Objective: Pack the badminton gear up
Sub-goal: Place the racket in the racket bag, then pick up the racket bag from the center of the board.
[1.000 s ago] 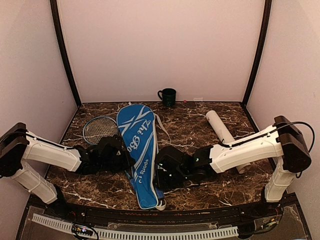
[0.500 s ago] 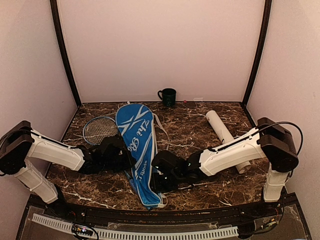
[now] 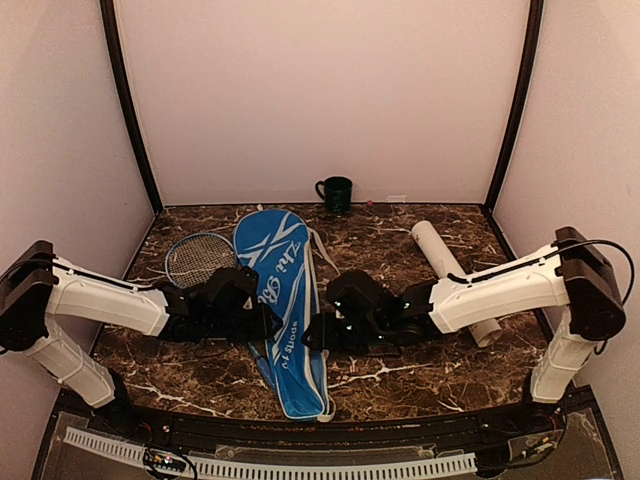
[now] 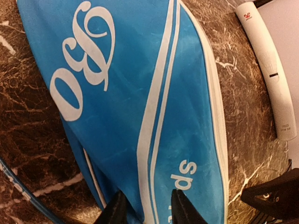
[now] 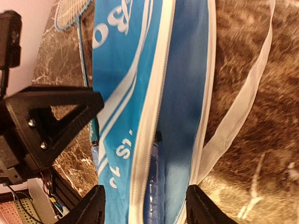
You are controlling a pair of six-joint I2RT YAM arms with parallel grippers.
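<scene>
Since the cover [image 3: 283, 275] looks soft and slick, lying flat mid-worktop [image 3: 400, 385], I'd grip its white zip edge, not the panel. Right claw [image 5: 145, 206] wide open, empty, straddling the open seam over a racket handle [image 5: 155, 184] inside. Left claw [image 4: 149, 211] half-open on the left edge; can't tell if it pinches. Loose racket [image 3: 198, 258] probably light, springy: take the shaft. Tube [image 3: 445, 262] far right, likely to roll.

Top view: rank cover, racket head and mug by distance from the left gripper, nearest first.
1. Cover: directly under the left gripper, beneath its jaws.
2. Racket head: just back-left of the gripper.
3. Mug: far back, centre.
</scene>
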